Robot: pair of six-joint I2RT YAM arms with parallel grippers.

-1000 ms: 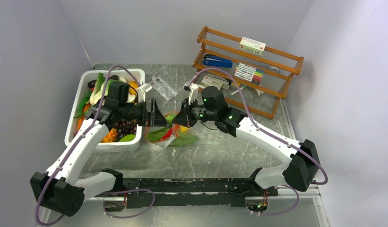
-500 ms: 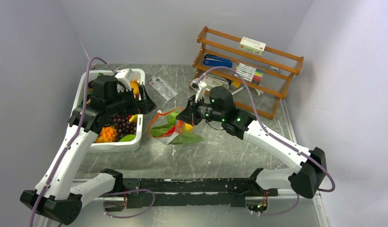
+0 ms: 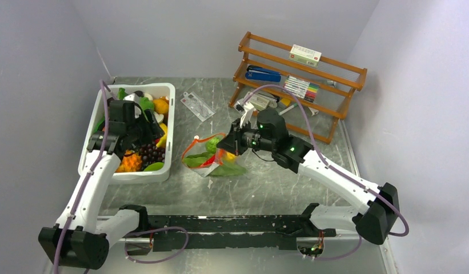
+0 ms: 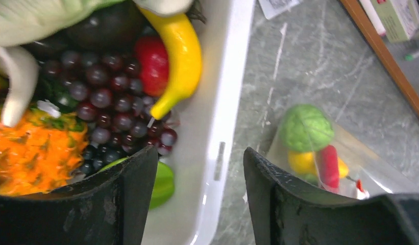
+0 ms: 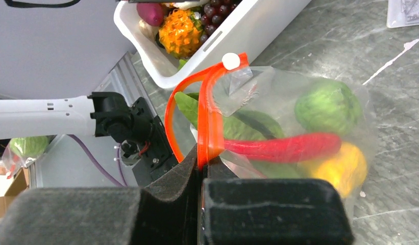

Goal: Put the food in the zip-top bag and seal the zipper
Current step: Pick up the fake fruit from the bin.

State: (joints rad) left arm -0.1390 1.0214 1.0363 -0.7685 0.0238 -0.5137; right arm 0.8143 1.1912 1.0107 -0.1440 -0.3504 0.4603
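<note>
While right fingers [image 5: 166, 189] clamp zipper [image 5: 210, 117], left fingers [image 4: 130, 189] apart, one bag [image 5: 268, 87], one green fruit [image 5: 327, 107], one yellow fruit [image 5: 345, 171]

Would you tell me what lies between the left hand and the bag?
The bin's white wall, then bare table, clearest in the left wrist view.

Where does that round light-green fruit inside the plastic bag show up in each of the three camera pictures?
Top external: the light-green fruit sits mid-table, right of the white bin.
Left wrist: right of centre, beyond the bin's wall.
Right wrist: upper right, inside the bag whose zipper the right gripper pinches.
Shared landmark: the white bin, left of the fruit throughout.
</note>
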